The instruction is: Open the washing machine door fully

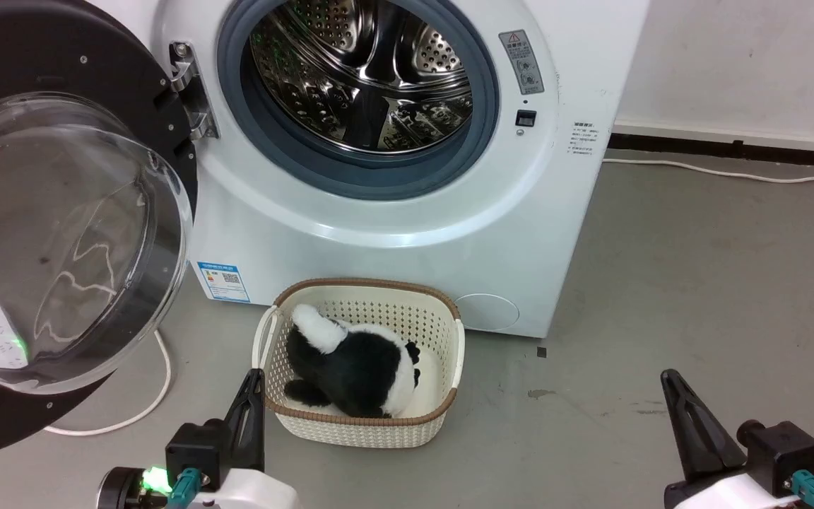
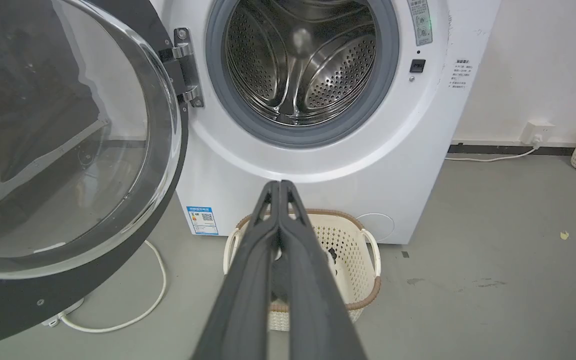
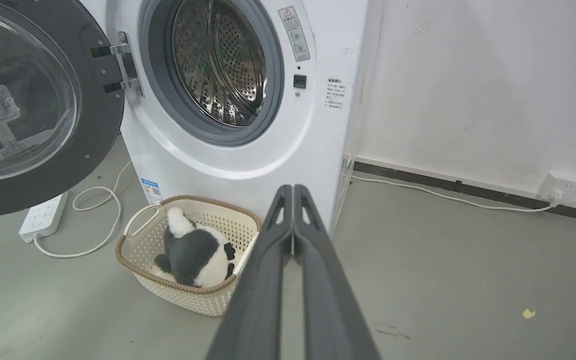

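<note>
door (image 1: 61, 233) — stands wide open | left gripper (image 1: 248, 417) closed, empty | right gripper (image 1: 686, 420) closed, empty | any last push — against black rim (image 1: 25, 42), far from hinge (image 1: 191, 92)

The left hand (image 1: 254, 382) and the right hand (image 1: 668, 378) look alike. Each has two long, flat fingers (image 2: 248, 285) of matt dark grey, wide at the base and tapering to a blunt point, with a narrow cut-out just below each tip. At the near end the fingers join a boxy black block (image 1: 781, 445) with a rounded black part at its side. Nearer still comes a smooth, rounded white casing (image 1: 258, 493). A teal plug (image 1: 813, 489) sits on each wrist, and beside the left one glows a small green light (image 1: 156, 478).
</note>
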Motion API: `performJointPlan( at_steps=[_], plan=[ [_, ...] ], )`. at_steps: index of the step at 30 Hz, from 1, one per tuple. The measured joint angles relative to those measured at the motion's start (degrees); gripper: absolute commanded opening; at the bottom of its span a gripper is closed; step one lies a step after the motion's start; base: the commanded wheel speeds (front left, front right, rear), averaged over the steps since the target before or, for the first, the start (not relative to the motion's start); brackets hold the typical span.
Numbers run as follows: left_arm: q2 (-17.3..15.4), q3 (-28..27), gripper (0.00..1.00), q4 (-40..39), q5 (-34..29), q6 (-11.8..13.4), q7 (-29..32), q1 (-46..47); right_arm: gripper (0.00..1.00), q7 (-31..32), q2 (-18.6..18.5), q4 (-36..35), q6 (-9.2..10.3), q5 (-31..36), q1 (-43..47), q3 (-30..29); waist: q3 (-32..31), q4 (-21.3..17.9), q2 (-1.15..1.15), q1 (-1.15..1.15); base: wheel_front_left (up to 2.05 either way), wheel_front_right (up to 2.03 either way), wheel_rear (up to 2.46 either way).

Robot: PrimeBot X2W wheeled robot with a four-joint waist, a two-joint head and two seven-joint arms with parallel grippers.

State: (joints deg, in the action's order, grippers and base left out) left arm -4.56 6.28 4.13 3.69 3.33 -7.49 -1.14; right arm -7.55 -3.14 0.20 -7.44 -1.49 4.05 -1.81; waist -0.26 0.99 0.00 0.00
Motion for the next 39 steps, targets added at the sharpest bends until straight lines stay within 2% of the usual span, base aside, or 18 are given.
performJointPlan(
  at_steps=[39],
  plan=[
    [0.8, -3.8, 0.00, -2.4, -2.1, -2.0, 4.8, 0.2, 0.00, 4.8, 0.0, -0.1, 0.00, 0.6, -2.2, 1.0, 0.2, -0.6, 0.00, 0.00, 0.00, 0.00, 0.00]
  ],
)
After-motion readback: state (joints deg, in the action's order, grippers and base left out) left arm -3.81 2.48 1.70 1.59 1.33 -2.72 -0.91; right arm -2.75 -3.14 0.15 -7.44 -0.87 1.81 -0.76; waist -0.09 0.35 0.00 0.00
